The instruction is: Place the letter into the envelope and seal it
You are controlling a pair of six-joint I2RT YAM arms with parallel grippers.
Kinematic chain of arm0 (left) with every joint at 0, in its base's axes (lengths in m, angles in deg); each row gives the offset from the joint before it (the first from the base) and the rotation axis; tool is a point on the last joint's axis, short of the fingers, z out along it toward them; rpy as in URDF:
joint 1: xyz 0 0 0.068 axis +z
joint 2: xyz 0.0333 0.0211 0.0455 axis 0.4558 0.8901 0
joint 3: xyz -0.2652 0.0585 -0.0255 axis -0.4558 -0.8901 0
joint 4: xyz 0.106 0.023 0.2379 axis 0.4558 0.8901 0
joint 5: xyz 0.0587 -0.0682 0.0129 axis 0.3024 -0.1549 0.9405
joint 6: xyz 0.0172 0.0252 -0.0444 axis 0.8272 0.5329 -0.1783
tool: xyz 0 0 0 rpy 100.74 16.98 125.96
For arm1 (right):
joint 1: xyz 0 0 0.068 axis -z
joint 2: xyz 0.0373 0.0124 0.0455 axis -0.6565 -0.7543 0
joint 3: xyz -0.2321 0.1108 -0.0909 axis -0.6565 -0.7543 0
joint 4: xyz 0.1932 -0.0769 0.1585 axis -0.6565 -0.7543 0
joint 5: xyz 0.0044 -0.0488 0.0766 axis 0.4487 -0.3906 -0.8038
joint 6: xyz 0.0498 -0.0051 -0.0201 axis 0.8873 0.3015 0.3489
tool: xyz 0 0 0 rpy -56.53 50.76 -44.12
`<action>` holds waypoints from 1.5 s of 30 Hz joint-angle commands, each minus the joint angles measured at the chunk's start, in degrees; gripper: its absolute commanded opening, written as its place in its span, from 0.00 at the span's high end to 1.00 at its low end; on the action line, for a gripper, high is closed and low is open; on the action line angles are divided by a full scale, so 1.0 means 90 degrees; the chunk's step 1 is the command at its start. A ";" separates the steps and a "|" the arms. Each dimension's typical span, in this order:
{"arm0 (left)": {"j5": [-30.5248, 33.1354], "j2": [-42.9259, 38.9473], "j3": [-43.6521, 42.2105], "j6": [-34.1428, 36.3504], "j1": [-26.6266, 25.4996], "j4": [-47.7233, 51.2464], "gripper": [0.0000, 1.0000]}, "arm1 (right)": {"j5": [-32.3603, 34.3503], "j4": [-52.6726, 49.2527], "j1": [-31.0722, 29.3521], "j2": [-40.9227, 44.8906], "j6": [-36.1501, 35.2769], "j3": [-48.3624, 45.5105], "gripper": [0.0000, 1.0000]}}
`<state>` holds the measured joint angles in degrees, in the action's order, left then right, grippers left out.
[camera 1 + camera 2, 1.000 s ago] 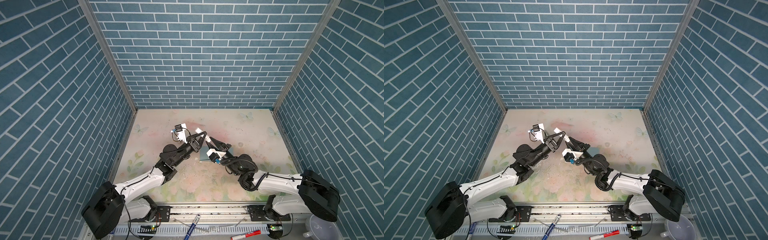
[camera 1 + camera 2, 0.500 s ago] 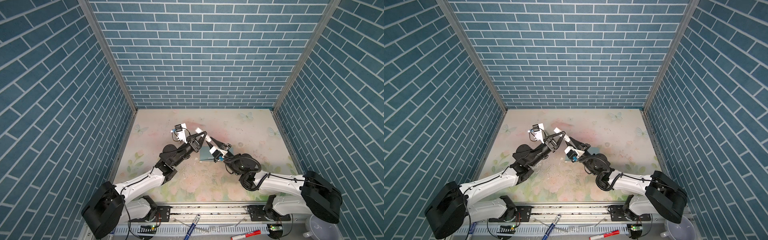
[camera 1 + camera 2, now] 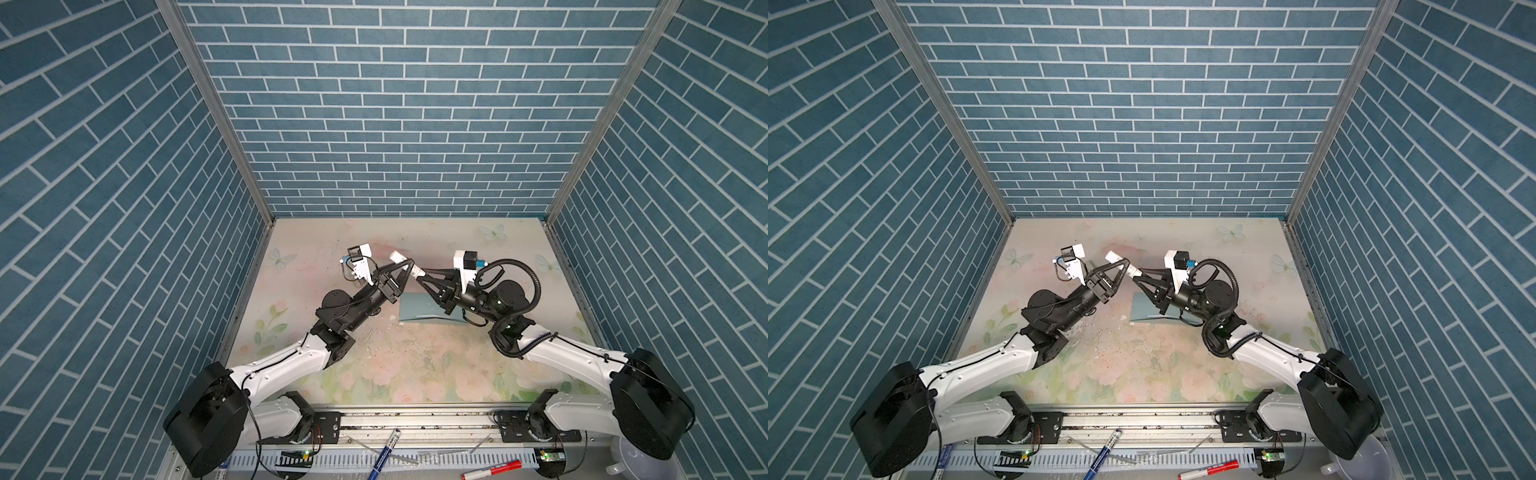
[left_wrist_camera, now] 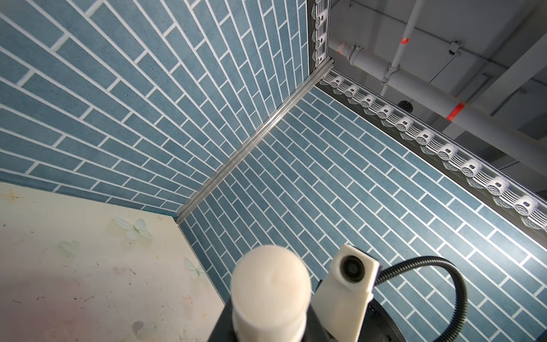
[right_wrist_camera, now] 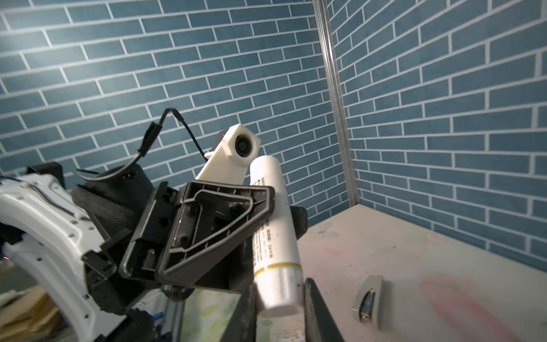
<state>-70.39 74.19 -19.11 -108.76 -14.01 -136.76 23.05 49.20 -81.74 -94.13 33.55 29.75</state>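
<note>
Both arms are up in the air over the middle of the surface (image 3: pixel 374 374), sharing one glue stick (image 3: pixel 405 265). The left pincer (image 3: pixel 409 264) is clamped around the stick's body. The right pincer (image 5: pixel 278 308) has narrowed down on the shiny cap end, with a finger on each side, and it looks like it's pinching it. My guess is it's twisting that end.

What could go wrong:
- If the left grip is too soft, the whole stick turns instead of just that end.
- If the right pincer turns off-axis, the stick could twist in the jaws and drop right onto the envelope (image 3: pixel 419 307) below, shoving it around.
- The cap could come loose and roll toward an edge.

The teal envelope lies flat on the surface, a bit right of centre and partly under the right arm. Its near edge bows slightly. I can't see inside it and can't tell how the flap sits. No white letter shows in any view, so I'd guess it's already tucked inside, but that's not confirmed.

There's also a small grey thing (image 5: pixel 368 299) on the surface near the right pincer, and I can't tell what it is.
</note>
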 commanded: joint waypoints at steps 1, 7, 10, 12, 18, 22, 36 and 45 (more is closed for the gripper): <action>-0.0262 0.0022 -0.0047 0.0231 -0.0003 -0.0110 1.00 | 0.0261 0.1550 0.0445 -0.0341 0.2317 0.0380 1.00; -0.0212 -0.0004 -0.0048 0.0228 -0.0010 -0.0059 1.00 | 0.0062 0.1581 0.0499 -0.0564 0.2350 0.0505 1.00; -0.0095 -0.0024 -0.0020 0.0129 -0.0003 0.0114 1.00 | 0.0123 0.1073 0.0491 -0.0327 0.1426 0.0428 0.84; -0.0056 -0.0039 -0.0010 0.0061 -0.0002 0.0208 1.00 | 0.0304 0.0393 0.0457 0.0012 0.0366 0.0348 0.65; 0.0066 -0.0166 0.0059 0.0031 -0.0001 0.0617 1.00 | 0.1692 -0.1011 -0.0179 0.1059 -0.3739 -0.0176 0.22; 0.0106 -0.0199 0.0039 0.0032 -0.0002 0.0649 1.00 | 0.2464 -0.1003 -0.0746 0.1205 -0.5921 -0.0573 0.22; 0.0111 -0.0166 0.0029 0.0015 -0.0001 0.0648 1.00 | 0.4659 0.1369 -0.2036 -0.0166 -0.8676 -0.0722 0.51; 0.0105 -0.0191 0.0020 0.0012 0.0004 0.0640 1.00 | 0.4961 0.1502 -0.2098 -0.0477 -0.8768 -0.0508 0.66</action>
<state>-69.54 73.43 -19.11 -109.01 -13.79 -130.14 65.36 59.43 -100.26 -97.89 -42.62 22.95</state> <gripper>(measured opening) 0.278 0.347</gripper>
